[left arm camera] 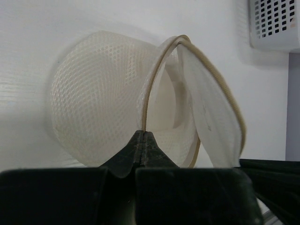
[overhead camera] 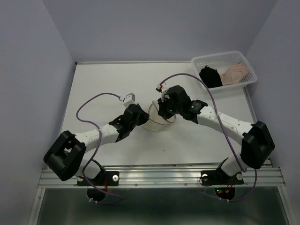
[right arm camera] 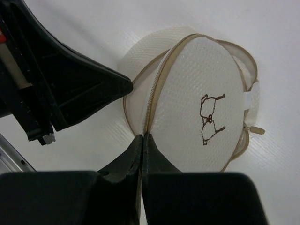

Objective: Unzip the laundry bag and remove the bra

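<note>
Our left fingers (left arm camera: pixel 129 155) and right fingers (right arm camera: pixel 125 159) are each pinched shut on the tan rim of the laundry bag (overhead camera: pixel 157 123), which sits mid-worktop (overhead camera: pixel 103 84) between them, its halves gaping. We judge the unzipping nearly done; next, one side must release and reach inside for the bra, which we cannot see.

laundry bag (right arm camera: pixel 140 51), small round white mesh pouch, tan zipper rim, unzipped and gaping, domed half lying on its side, flat lid (right arm camera: pixel 187 84) with brown bra outline (right arm camera: pixel 211 119) lifted away, zipper pull (right arm camera: pixel 256 131) at lid's edge, mid-table
</note>
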Action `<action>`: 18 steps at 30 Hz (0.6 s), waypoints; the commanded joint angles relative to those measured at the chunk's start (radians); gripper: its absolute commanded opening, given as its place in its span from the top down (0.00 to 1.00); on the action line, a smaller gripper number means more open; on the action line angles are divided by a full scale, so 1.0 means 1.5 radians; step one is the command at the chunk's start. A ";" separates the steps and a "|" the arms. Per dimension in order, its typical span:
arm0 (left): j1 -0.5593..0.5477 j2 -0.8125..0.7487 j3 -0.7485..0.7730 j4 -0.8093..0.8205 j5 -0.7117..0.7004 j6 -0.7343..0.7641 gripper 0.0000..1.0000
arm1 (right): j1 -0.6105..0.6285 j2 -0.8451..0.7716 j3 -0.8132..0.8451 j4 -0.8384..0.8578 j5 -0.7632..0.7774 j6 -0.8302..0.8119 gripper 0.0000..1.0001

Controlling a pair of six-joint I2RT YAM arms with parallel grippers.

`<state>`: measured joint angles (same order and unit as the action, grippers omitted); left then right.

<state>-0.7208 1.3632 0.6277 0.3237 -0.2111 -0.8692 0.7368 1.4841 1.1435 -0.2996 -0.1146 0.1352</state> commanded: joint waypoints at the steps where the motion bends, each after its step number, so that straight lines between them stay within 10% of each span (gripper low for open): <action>1: -0.003 -0.017 -0.011 0.034 -0.030 -0.017 1.00 | 0.020 0.043 0.012 -0.015 -0.016 -0.022 0.97; 18: -0.003 0.003 -0.038 0.075 0.009 -0.035 1.00 | 0.032 0.105 0.020 0.052 -0.074 0.033 0.93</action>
<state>-0.7208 1.3640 0.5823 0.3805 -0.2085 -0.9092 0.7792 1.6440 1.1435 -0.3054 -0.2043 0.1417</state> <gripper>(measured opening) 0.026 0.078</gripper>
